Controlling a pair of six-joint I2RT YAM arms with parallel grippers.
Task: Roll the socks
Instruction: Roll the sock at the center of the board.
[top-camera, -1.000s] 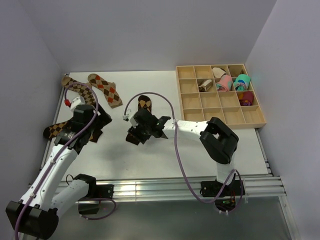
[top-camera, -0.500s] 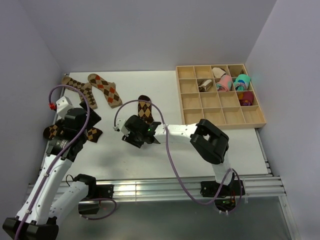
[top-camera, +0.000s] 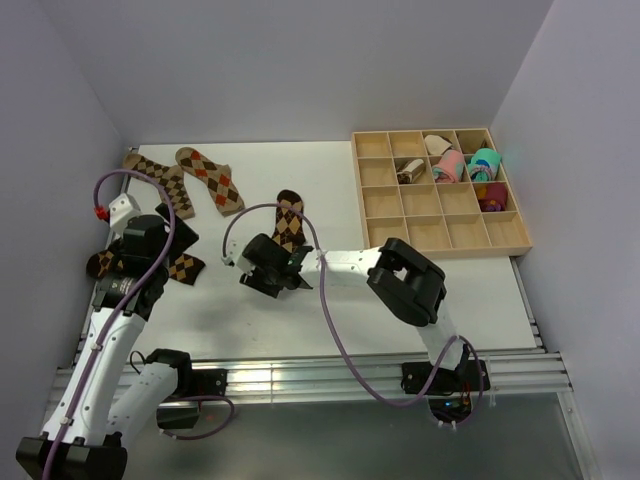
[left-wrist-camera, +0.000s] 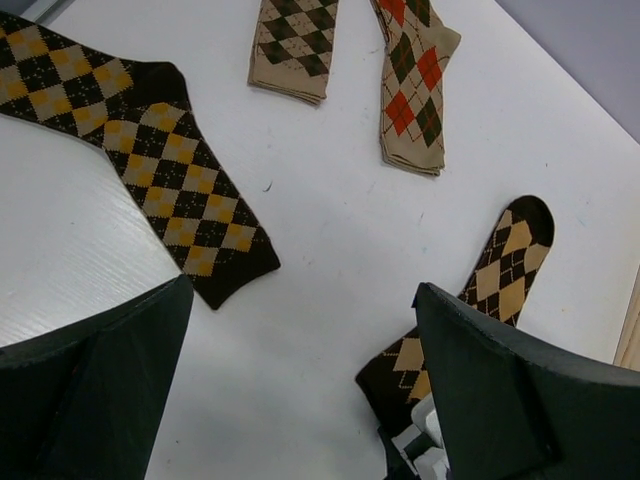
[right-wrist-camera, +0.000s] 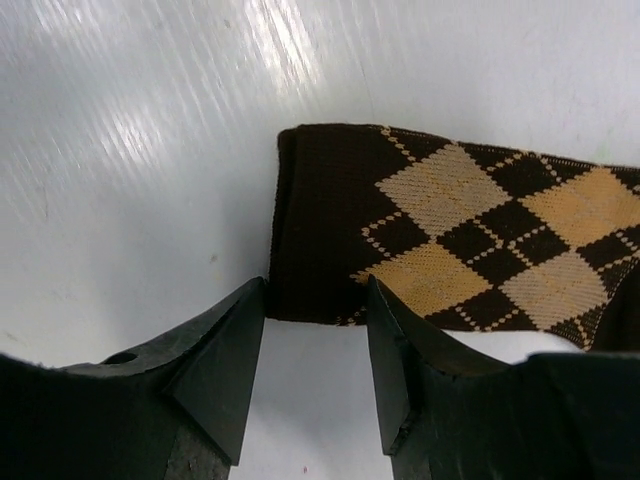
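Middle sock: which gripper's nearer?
Right. The right gripper sits at the middle sock, jaws astride its cuff corner; the left gripper hangs farther left, by the yellow-diamond sock.

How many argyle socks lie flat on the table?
4: tan sock and red-diamond sock at the far left; orange-diamond sock partly beneath the left arm; middle sock at the right gripper. The arms may hide more.

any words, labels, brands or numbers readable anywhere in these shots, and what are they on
No text can be read in any view.
argyle socks: only diamond patterns, no label or number showing.
wooden tray: plain wood, no marking.
pink and teal bundles in the tray: too small to tell whether any tag shows.
arms: no legible marking on the casings.
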